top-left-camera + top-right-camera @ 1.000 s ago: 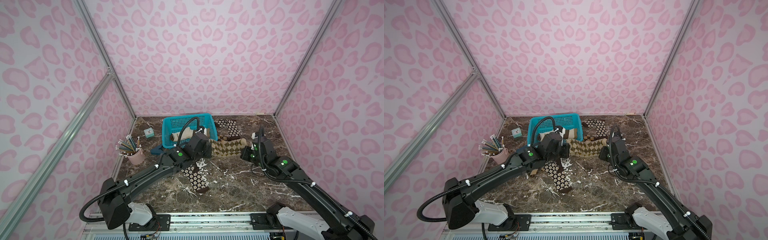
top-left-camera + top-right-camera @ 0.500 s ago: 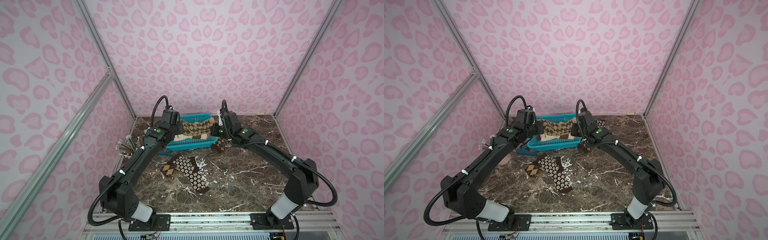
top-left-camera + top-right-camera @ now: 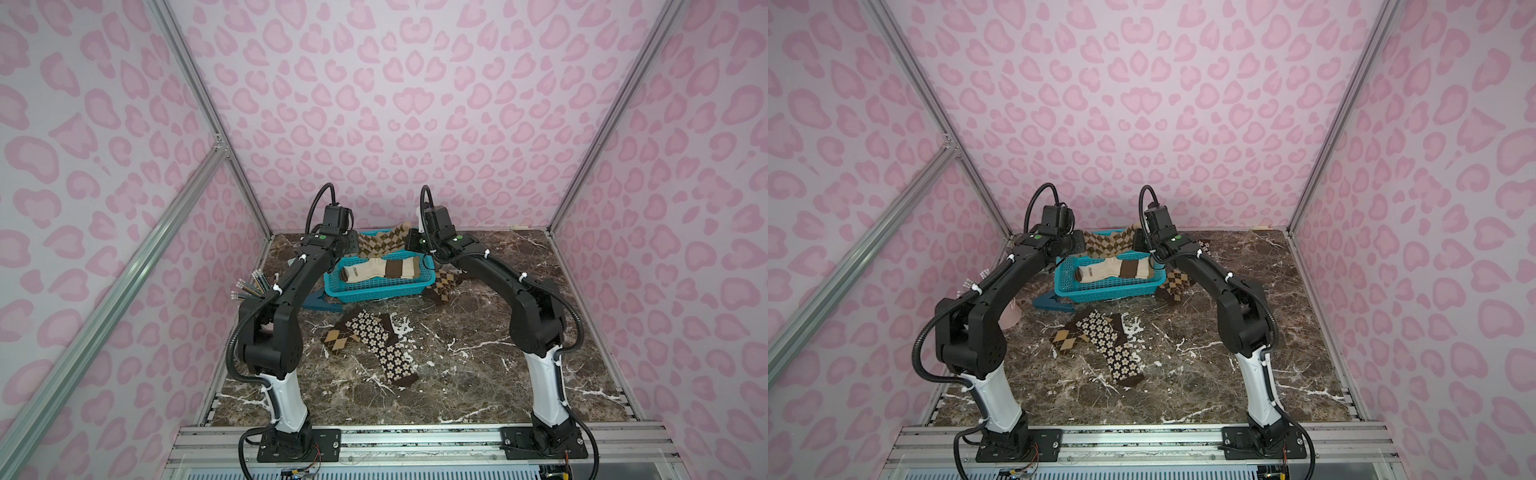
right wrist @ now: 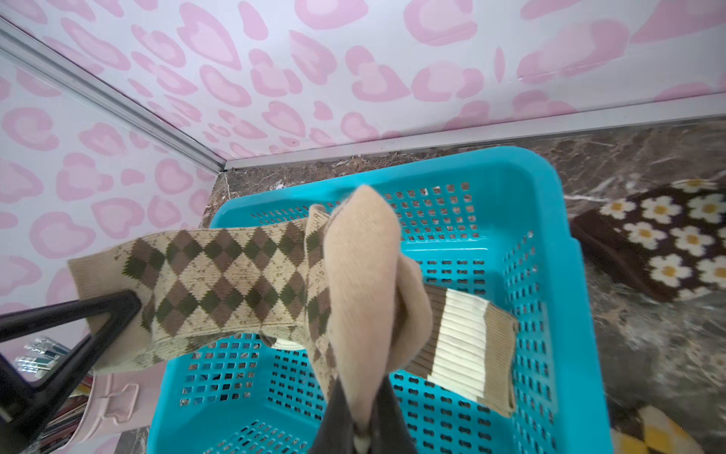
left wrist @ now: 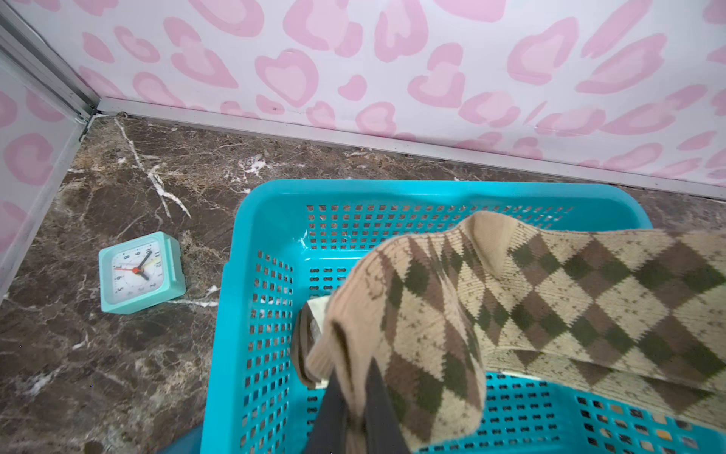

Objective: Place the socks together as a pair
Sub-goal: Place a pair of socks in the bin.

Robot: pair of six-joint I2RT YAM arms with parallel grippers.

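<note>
Left gripper and right gripper are clenching opposite ends of the argyle socks above the basket; lower both evenly, keeping layers aligned.

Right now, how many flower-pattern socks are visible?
2: one flower sock on the table, overlapping an argyle sock; a second flower sock beside the blue basket, seen from the right wrist. Others may be hidden.
</note>
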